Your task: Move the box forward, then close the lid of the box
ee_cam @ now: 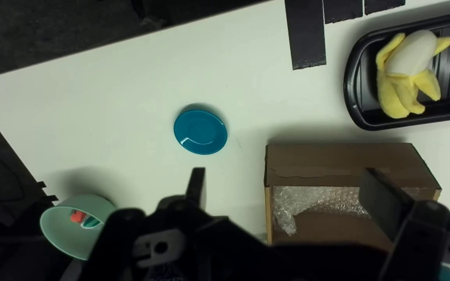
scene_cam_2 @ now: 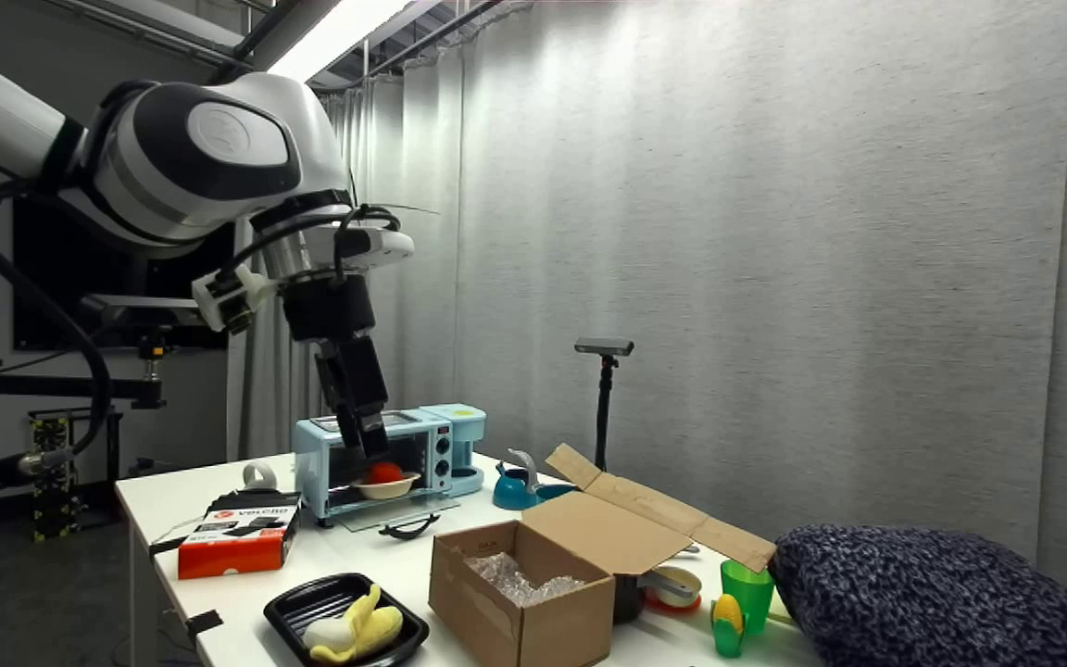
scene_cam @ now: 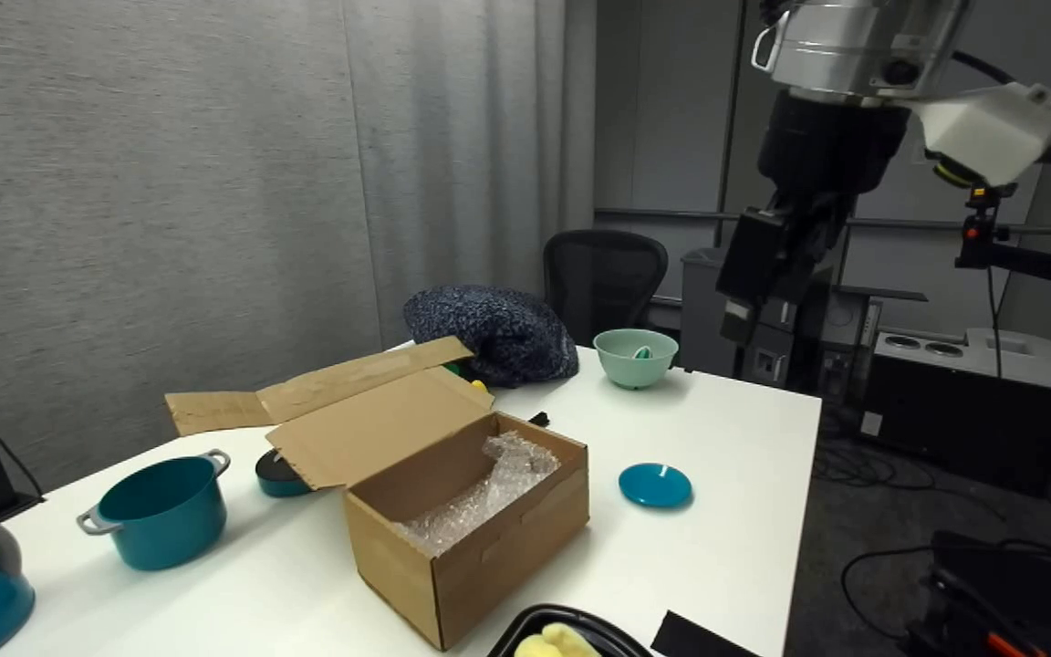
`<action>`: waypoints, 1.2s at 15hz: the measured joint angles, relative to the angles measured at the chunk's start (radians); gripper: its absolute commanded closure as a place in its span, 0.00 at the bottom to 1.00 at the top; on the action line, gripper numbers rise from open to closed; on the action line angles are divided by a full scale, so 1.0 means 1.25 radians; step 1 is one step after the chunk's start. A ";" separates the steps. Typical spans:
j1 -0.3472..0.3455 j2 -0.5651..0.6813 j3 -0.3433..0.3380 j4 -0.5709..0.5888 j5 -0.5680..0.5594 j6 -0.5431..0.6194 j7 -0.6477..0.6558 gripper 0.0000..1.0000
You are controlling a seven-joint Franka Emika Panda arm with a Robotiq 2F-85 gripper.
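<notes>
Wrist view: gripper (ee_cam: 287,189), fingers wide apart; box (ee_cam: 350,160) holds bubble wrap (ee_cam: 303,201). Both exterior views: lid (scene_cam: 389,424) open; gripper raised, clear of box.

A long lamp (scene_cam_2: 336,39) up high shines bright white, and the curtain (scene_cam_2: 728,204) beside it looks pale. In an exterior view, the floor (scene_cam: 909,525) on the right is dark. The blue plate (ee_cam: 201,130) has a shiny spot and the bubble wrap (ee_cam: 305,199) sparkles. Soft shadows lie beside the box (ee_cam: 338,158) and the green bowl (ee_cam: 61,232). In the wrist view, the gripper (ee_cam: 283,191) looks dark and blurry.
</notes>
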 measured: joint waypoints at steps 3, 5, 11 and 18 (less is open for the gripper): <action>-0.006 0.059 0.000 0.010 -0.005 0.084 0.051 0.00; -0.025 0.127 0.000 0.031 -0.021 0.160 0.089 0.00; -0.060 0.374 -0.025 0.164 -0.053 0.257 0.221 0.00; 0.016 0.572 -0.088 0.281 0.028 0.255 0.254 0.00</action>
